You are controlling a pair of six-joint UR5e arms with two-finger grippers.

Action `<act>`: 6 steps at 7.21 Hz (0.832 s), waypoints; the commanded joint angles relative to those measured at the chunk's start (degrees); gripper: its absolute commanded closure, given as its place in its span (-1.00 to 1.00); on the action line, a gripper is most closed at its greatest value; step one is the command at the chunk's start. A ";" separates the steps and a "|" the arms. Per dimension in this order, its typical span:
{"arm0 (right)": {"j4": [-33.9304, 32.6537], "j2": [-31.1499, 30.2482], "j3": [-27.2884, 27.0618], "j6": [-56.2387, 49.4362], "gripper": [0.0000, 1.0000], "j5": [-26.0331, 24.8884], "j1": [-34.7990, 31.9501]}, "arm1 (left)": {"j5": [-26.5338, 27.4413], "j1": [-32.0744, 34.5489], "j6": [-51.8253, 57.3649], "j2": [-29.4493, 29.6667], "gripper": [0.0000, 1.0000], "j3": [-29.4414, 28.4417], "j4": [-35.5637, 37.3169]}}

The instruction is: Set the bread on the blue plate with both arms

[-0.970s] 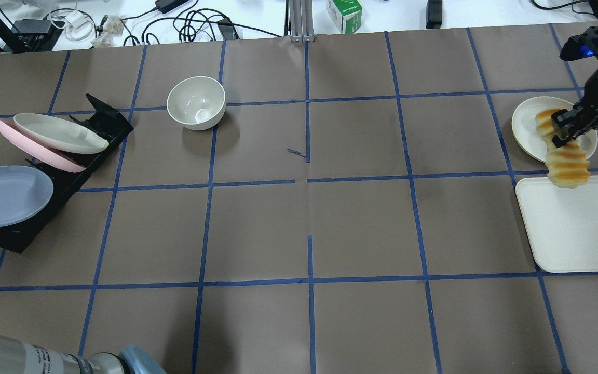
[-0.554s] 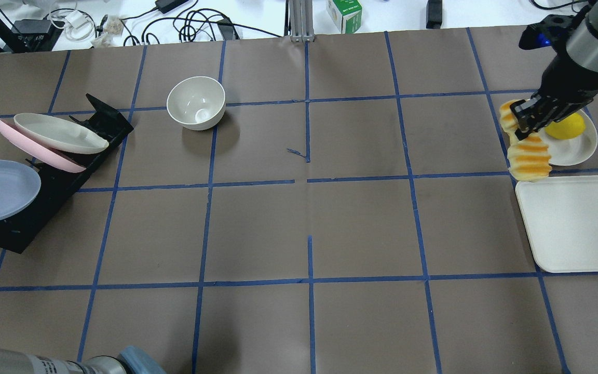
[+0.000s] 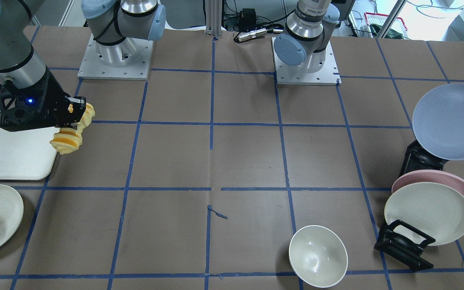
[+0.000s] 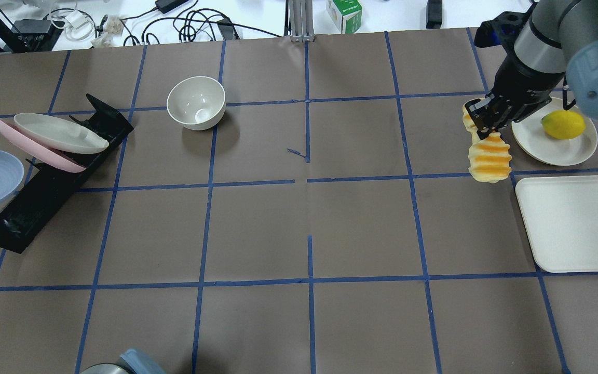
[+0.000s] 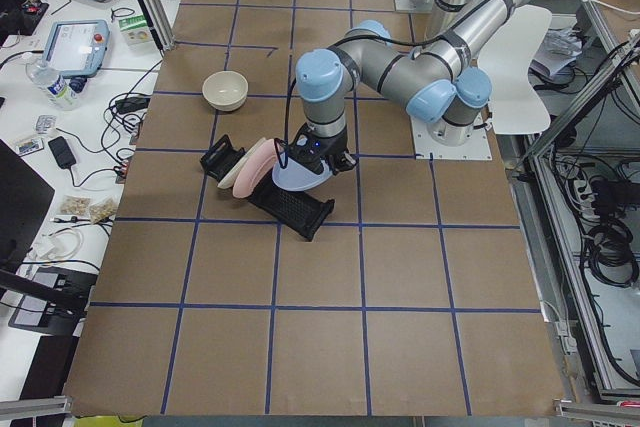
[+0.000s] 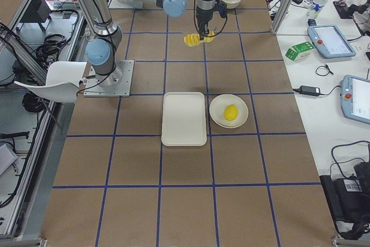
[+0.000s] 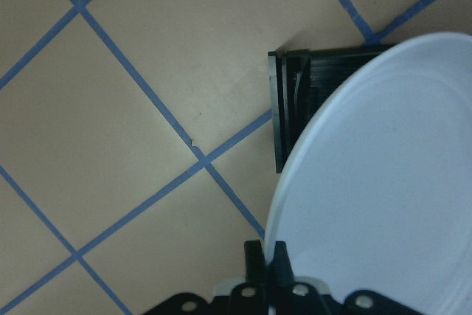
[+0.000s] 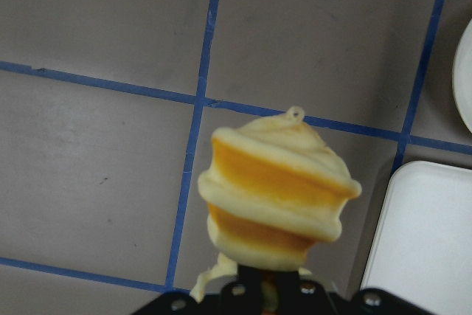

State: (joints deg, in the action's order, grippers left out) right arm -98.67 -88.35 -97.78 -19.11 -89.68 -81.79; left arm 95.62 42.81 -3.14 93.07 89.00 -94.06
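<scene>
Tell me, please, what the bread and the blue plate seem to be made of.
The bread: likely soft foam or squishy plastic, matte; it looks pinched narrow where the right gripper clamps it. The blue plate: probably hard plastic or melamine, matte finish; even pale colour, thin rim, no sharp glare. Ceramic cannot be excluded.

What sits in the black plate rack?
A pink plate and a cream plate lean in the rack; the left claw grips the blue plate. Slots behind the plates are covered.

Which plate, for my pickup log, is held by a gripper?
The blue plate, its rim in the left gripper; the pink plate and cream plate stand in the rack, the lemon plate lies flat.
</scene>
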 commanded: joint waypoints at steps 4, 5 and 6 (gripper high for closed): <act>0.06 -0.07 -0.30 1.17 1.00 2.67 -2.05 | -13.18 26.98 -4.98 -3.86 1.00 -0.06 -0.80; 0.05 -0.07 -0.48 1.18 1.00 2.67 -2.24 | -13.26 33.59 -10.78 -1.77 1.00 1.60 7.06; 0.05 0.02 -0.91 1.26 1.00 2.76 -2.32 | -16.22 38.27 -12.66 1.38 1.00 5.44 17.14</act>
State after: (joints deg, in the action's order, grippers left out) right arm -98.59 -88.40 -98.30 -18.00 -87.04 -83.86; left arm 81.75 74.31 -11.90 91.36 91.05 -87.06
